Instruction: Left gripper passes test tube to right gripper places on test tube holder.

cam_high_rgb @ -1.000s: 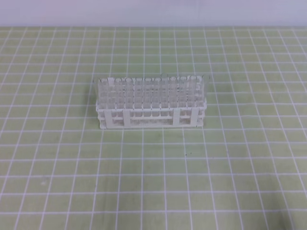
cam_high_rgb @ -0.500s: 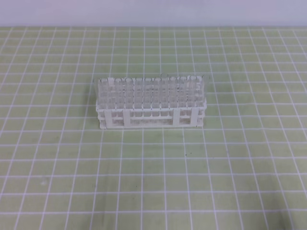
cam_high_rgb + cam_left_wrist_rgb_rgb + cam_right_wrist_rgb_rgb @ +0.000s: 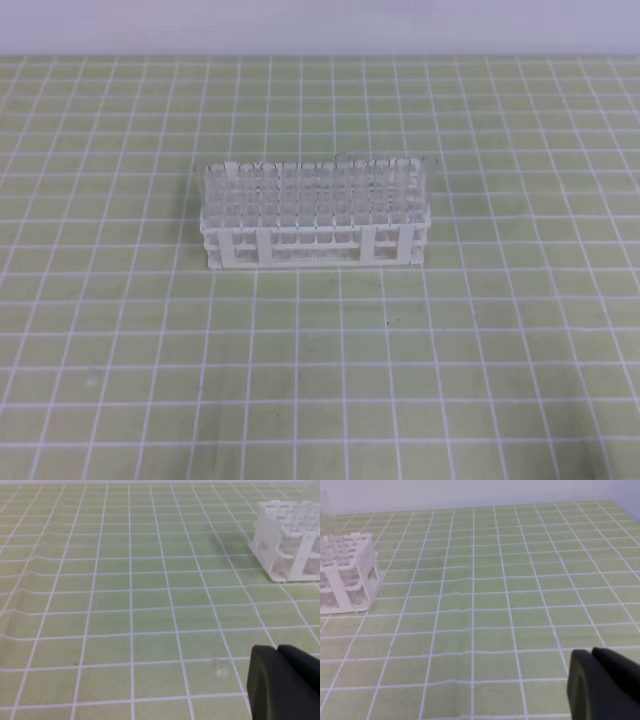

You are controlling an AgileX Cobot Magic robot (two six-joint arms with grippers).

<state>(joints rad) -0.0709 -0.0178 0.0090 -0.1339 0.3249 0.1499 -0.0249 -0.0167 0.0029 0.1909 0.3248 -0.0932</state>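
1. Left claw shows only as a black rounded lump at the bottom right of its own wrist view, low over the counter; whether its fingers are spread or closed, I cannot tell.
2. Right claw looks much the same in the right wrist view, a black mass in the bottom right corner, and its spread cannot be told either.
3. Neither claw appears in the high view, and neither visibly holds anything.
4. The test tube holder stands upright near the middle of the counter in the high view, a white lattice rack with its long side facing the camera.
5. Clear tubes fill the rack's holes, their tops rising a little above the upper tier.
6. From the left wrist the rack sits at the upper right edge; from the right wrist it sits at the left edge; both claws are well apart from it.
7. No separate test tube can be picked out lying loose; the only tubes visible stand in the rack.
8. The counter is covered by a green mat with a white grid.
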